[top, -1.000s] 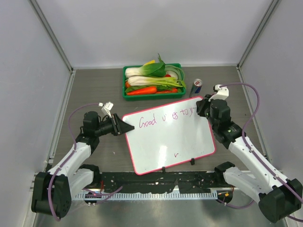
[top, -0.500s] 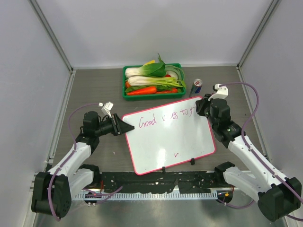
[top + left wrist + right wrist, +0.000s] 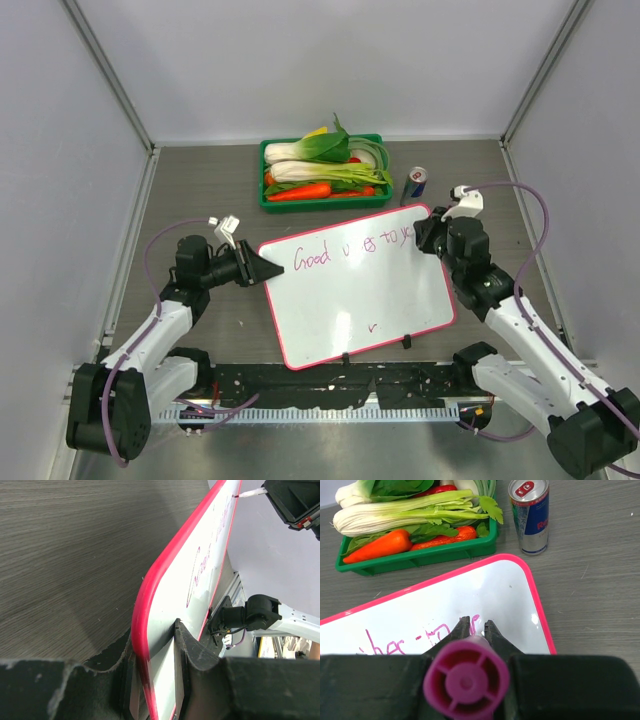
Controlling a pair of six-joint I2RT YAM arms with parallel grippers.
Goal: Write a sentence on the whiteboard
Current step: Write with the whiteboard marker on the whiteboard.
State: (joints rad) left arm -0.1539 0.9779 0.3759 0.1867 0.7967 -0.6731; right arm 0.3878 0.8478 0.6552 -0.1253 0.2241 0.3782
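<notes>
**Inspection: whiteboard clamped at left, marker on board at far right**

1. Near edge. The whiteboard point(image 3: 350, 300) lies in the middle of the table point(image 3: 200, 190), skewed so that its right side sits farther back than its left. Two black clips point(image 3: 344, 356) sit on its near pink-red frame. A small lone purple tick point(image 3: 372, 326) is on the white surface just beyond them, well apart from the writing.

2. Left side. The left gripper point(image 3: 258, 268) reaches in from the left, with its fingers closed on the board's left rim. The left wrist view shows one finger on the written face and one behind the frame. That edge is raised off the table.

3. Writing. The sentence point(image 3: 345, 248) runs in one line along the far part of the board, in magenta-purple strokes. "Good" is legible at the left and "to" towards the right. The middle word is partly lost in glare, and the last letters run under the right gripper.

4. Far right corner. The right gripper point(image 3: 476, 627) is clamped on a magenta marker point(image 3: 466, 682), whose tip meets the board at the end of the line.

5. Beyond the board. A green tray point(image 3: 330, 204) holds leafy greens point(image 3: 310, 150) and a carrot point(image 3: 300, 192), just off the far edge. A blue drink can point(image 3: 415, 184) stands upright to its right, near the board's far right corner.
</notes>
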